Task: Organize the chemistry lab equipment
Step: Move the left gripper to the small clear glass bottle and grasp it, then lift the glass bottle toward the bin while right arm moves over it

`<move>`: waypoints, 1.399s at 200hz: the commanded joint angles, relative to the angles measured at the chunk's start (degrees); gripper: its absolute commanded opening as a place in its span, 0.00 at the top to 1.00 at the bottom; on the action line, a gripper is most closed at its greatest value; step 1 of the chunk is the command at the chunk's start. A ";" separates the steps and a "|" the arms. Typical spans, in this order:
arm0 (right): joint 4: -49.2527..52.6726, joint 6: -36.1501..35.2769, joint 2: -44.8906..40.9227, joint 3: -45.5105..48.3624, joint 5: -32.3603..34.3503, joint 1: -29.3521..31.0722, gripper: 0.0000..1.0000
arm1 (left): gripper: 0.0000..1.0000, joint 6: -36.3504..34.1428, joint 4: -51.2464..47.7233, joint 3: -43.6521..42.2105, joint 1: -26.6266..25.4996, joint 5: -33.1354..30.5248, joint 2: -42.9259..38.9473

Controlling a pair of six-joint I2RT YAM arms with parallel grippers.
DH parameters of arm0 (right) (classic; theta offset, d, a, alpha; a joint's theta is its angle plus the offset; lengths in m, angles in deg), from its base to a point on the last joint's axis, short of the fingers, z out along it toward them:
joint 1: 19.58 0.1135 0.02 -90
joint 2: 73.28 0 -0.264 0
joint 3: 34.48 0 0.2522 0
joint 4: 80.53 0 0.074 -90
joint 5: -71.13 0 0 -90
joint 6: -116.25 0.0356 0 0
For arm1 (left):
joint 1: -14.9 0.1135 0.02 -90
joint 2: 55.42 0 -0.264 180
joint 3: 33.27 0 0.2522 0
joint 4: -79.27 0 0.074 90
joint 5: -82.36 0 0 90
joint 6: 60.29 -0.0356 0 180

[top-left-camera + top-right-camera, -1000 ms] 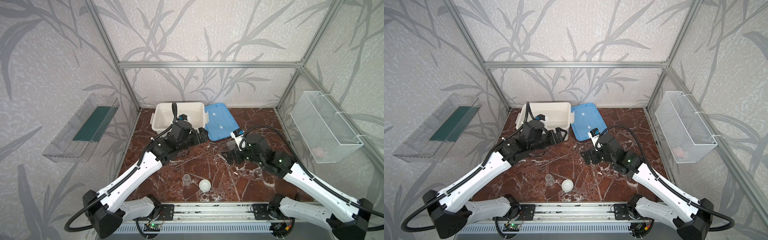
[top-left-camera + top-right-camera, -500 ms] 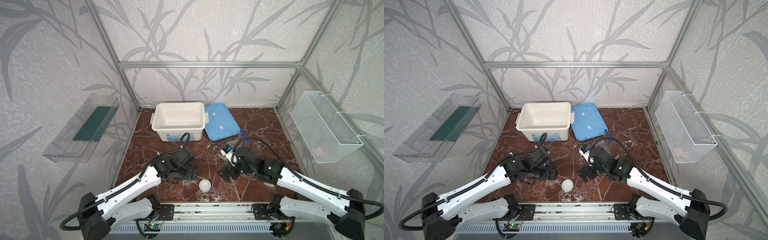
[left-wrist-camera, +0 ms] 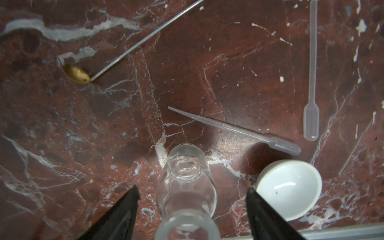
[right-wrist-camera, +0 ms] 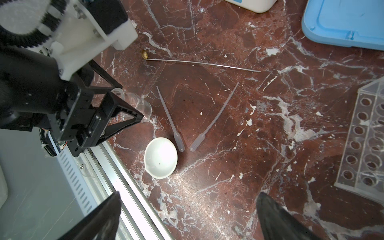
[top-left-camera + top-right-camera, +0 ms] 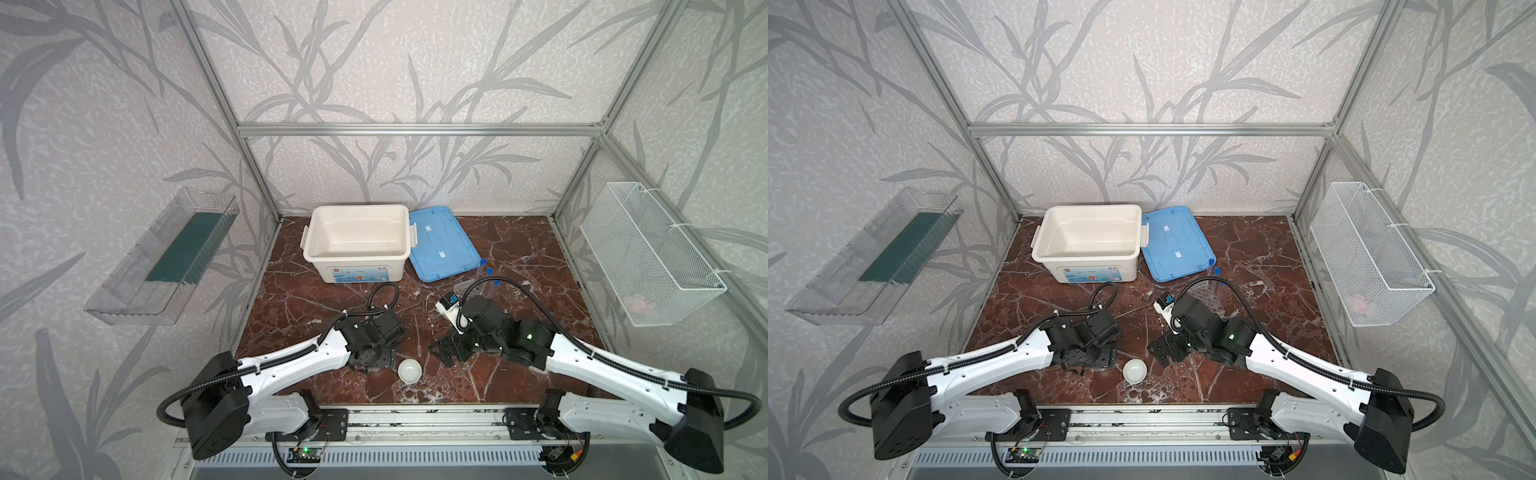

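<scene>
Red-brown marble surface (image 5: 519, 249), inside an alu-frame booth w/ leaf-pattern walls. Nearest the front rail sits a small round white dish (image 5: 409, 370), right way up.

Just beside it, on the left of both top views, the L gripper (image 3: 192, 188) is low over a small clear glass jar (image 3: 185, 170) standing upright. Jaws part-open, one each side of the jar. The left wrist view shows a gap on both sides, so no grip.

On the dish's other side hangs the R gripper (image 4: 189, 193), jaws wide, over bare marble.

Behind the dish a clear plastic dropper (image 4: 170, 118) and a second clear plastic dropper (image 4: 214, 116) lie flat, bulbs toward the dish, tips spread apart. The first bulb is just beside the rim.

Further back lies a thin metal rod (image 4: 203, 63), w/ a small brass-coloured oval at one end.

Beyond the R arm is a clear grid-holed rack (image 4: 357, 135), w/ three clear blue-capped test tubes (image 5: 1212, 262) standing in it.

At the back is a big white plastic tub (image 5: 357, 266), open, w/ a flat blue lid (image 5: 440, 245) just beside it.
</scene>
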 commanded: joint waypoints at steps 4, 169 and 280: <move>-0.41 1.02 -0.67 0.45 0.37 0.43 0.01 | 0.30 1.82 2.01 -1.10 -0.31 -1.87 0.06; 0.28 0.50 1.47 -0.21 2.24 0.65 0.01 | 0.46 1.93 3.28 -1.70 -0.43 -0.92 5.09; -3.97 3.63 -1.60 -6.17 -0.10 0.44 0.01 | 0.72 -3.96 -9.98 12.23 0.52 -6.08 -6.01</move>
